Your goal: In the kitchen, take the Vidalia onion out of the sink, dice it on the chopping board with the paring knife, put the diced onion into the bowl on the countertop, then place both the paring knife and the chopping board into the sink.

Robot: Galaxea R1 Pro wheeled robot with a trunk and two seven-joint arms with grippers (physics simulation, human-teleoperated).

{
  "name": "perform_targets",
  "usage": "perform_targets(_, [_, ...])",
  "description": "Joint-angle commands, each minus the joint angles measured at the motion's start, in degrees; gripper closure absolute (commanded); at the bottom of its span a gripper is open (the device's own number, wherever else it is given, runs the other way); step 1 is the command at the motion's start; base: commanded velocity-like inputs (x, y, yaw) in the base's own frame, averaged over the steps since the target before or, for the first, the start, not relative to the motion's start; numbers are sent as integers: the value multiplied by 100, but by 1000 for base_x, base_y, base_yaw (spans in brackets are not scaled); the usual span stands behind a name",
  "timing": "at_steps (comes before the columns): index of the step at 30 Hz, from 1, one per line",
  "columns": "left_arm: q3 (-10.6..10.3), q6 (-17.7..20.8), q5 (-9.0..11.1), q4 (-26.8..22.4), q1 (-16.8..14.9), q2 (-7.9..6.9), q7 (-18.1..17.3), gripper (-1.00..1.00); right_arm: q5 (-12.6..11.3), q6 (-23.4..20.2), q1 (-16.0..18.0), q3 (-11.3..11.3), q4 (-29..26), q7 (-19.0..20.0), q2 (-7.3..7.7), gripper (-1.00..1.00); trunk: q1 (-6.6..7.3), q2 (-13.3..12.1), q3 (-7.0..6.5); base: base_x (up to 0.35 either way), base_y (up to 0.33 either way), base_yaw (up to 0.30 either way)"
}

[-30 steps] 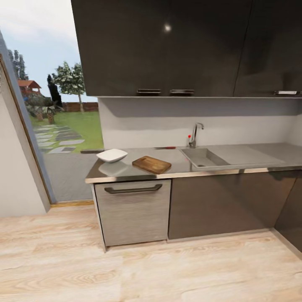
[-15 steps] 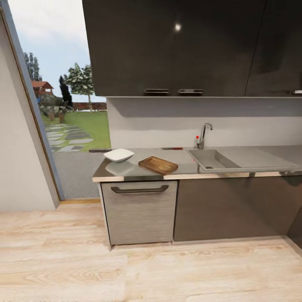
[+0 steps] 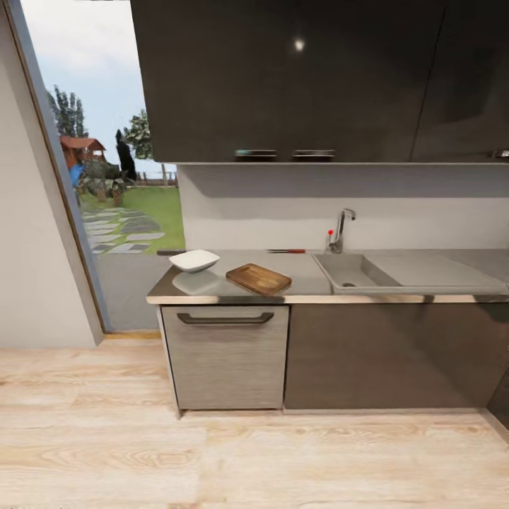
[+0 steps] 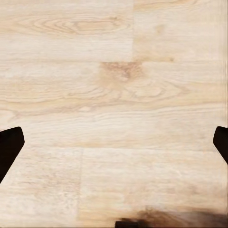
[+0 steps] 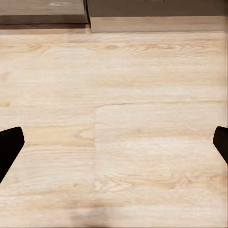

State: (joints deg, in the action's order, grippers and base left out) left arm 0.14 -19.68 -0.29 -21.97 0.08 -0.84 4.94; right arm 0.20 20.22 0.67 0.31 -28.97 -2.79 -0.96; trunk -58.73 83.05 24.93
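Kitchen (image 3: 297, 212) run of glossy black upper cabinets and dark grey lower fronts sits square ahead in the head view, whole picture shifted against half a second back, so the camera and base are moving, not the things. Reads as approach phase, nothing handled yet.

Smooth grey countertop (image 3: 297, 272) carries everything: glossy white squarish bowl (image 3: 194, 260) near its left end, dark brown wooden chopping board (image 3: 259, 278) just beside the bowl toward the front edge, lying flat and skewed. Slim paring knife with red-brown handle (image 3: 286, 251) lies along the back edge by the wall, apart from the board. Matte grey rectangular sink (image 3: 353, 272) is set into the right half, chrome tap (image 3: 341, 230) with red knob at its back edge. Vidalia onion should be in the basin but from this angle I cannot tell, the inside is mostly hidden.

Left gripper (image 4: 114, 147) hangs over pale wooden floor (image 4: 114, 95), dark fingertips (image 4: 9, 145) at both picture sides, spread wide, nothing between. Right gripper (image 5: 114, 147) same, fingertips (image 5: 9, 145) wide apart and holding nothing, cabinet plinth visible beyond.

Next need, as I judge: close in on the sink end so the basin comes within reach
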Motion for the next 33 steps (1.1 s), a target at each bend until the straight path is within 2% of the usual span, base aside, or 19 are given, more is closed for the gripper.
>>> perform_targets(1, [3, -9, -5, 34, 1, 3, 16, -100, 5, 17, 2, 4, 5, -20, -1, -100, 0, 3, 5, 40, -324, 6])
perform_targets(10, [7, -9, -6, 52, 1, 3, 16, -100, 5, 17, 3, 4, 5, -20, -1, -100, 0, 3, 5, 96, -325, 1])
perform_targets(17, [12, -9, -14, 53, 1, -4, 16, -100, 6, 17, 3, 4, 9, -20, -3, -100, 0, 3, 5, 222, -248, 33])
perform_targets(28, [13, -17, -14, 53, 1, -4, 16, -100, 6, 17, 3, 4, 9, -20, -10, -100, 0, 3, 5, 306, -41, 158])
perform_targets(33, [13, -39, -14, 53, 1, -11, 16, -100, 6, 17, 2, 4, 7, -20, -5, -100, 0, 3, 5, 112, -1, 57])
